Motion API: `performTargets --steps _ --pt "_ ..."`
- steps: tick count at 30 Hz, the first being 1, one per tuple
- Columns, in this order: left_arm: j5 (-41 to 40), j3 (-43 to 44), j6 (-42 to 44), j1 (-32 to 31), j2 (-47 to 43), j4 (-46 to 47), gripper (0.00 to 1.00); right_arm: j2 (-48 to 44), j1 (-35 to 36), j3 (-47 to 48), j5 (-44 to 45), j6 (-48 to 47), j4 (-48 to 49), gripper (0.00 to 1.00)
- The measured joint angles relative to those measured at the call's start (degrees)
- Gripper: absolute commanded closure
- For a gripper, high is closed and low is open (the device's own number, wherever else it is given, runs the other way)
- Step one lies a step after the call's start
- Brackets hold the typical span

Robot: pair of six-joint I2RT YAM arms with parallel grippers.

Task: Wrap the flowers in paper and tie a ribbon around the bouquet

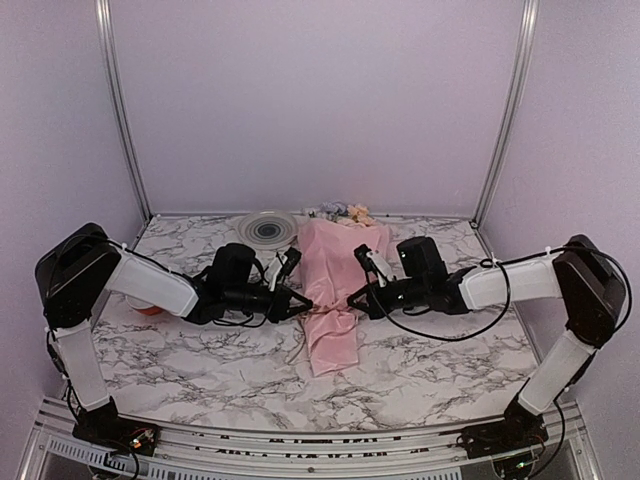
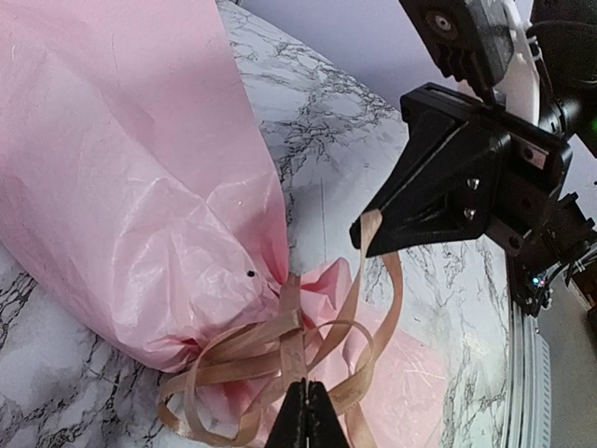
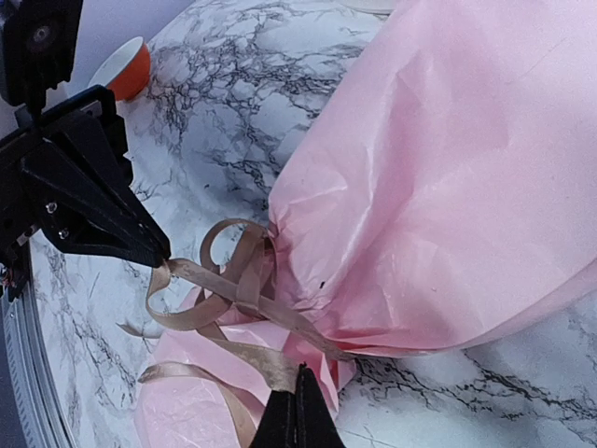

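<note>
- Top external view: bouquet (image 1: 335, 285) lies on the table (image 1: 200, 350), tail toward 6 o'clock.
- At 9 o'clock the left claw (image 1: 305, 302), at 3 the right claw (image 1: 352, 297), each clamped on the ribbon (image 2: 280, 350); pull apart evenly to cinch.
- At 12 o'clock, the flowers (image 1: 345, 211).

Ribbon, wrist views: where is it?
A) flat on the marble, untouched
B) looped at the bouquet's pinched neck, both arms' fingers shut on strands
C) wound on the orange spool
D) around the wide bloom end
B: the ribbon loops at the pinched neck of the bouquet, and the left fingers and right fingers are each shut on a strand.
</note>
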Motion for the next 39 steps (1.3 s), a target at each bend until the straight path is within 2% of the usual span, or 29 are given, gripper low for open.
performTargets --steps 11,20,31,36,39 --pt "1.01 7.50 2.27 -0.79 0.00 -0.52 1.00 -3.19 -5.88 0.07 1.46 2.16 -4.31 1.00" --pt "0.33 3.56 7.43 -6.08 -0.04 -6.51 1.00 -1.53 -6.01 0.17 -1.11 3.30 -3.89 1.00" --pt "-3.04 1.79 9.53 -5.99 -0.02 -8.59 1.00 1.46 -2.89 0.17 -6.91 2.08 -4.96 1.00" --pt "-3.87 1.33 10.19 -5.99 -0.04 -9.66 0.91 1.46 -2.19 0.17 -9.05 1.86 -4.94 1.00" --pt "-4.35 1.31 10.49 -5.99 -0.07 -9.92 0.80 1.62 -2.19 0.31 -9.70 1.97 -4.87 1.00"
